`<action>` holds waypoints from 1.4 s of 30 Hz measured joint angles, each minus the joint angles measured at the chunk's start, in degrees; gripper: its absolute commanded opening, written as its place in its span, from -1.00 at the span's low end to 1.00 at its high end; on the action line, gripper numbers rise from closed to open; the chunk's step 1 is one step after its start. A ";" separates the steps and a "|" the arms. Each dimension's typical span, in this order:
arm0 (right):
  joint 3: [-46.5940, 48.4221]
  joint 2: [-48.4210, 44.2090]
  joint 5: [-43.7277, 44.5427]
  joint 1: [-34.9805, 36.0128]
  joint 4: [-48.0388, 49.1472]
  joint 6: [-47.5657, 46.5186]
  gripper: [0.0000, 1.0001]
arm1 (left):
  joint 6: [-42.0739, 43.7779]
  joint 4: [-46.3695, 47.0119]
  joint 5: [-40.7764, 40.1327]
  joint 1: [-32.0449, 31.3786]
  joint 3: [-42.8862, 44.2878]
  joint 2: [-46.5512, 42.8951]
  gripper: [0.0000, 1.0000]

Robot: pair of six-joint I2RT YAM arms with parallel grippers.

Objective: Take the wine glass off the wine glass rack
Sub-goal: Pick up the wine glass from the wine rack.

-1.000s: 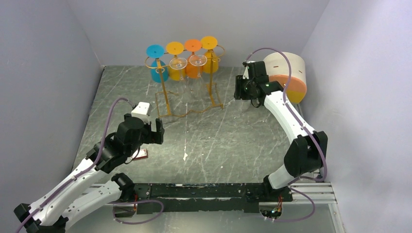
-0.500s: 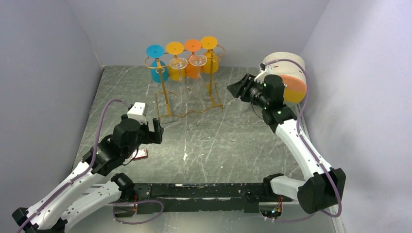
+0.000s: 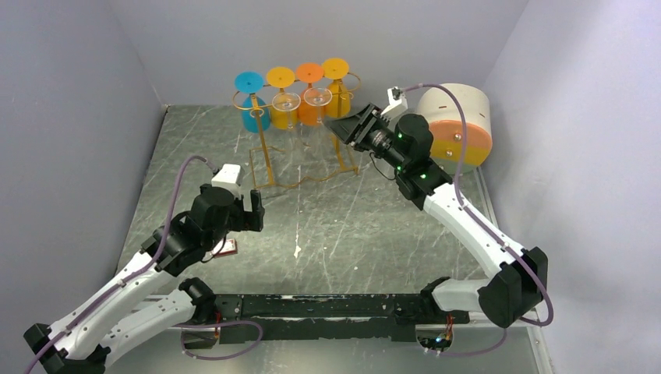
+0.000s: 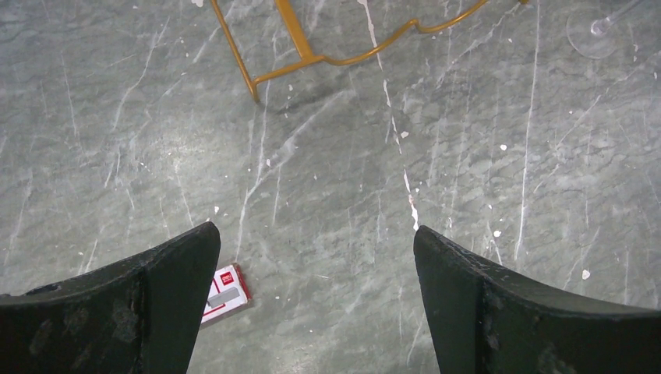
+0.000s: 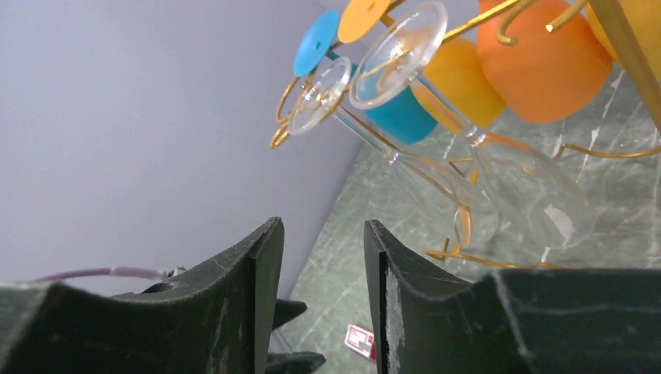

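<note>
Two clear wine glasses point(image 3: 316, 97) inverted on gold wire rack point(image 3: 267, 156); left tool point(image 4: 313, 228), right tool point(image 5: 321, 224) apart.

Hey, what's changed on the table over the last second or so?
The right claw swung left, away from the white and orange drum, and now points, empty, at the right end of the wine glass rack. The left claw stayed open and roughly in place; the glasses hang on the rack as before.
</note>
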 measured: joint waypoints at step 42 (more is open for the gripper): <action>13.44 17.66 21.42 3.72 3.87 7.67 -0.49 | 0.37 0.02 0.20 0.15 0.00 -0.90 0.97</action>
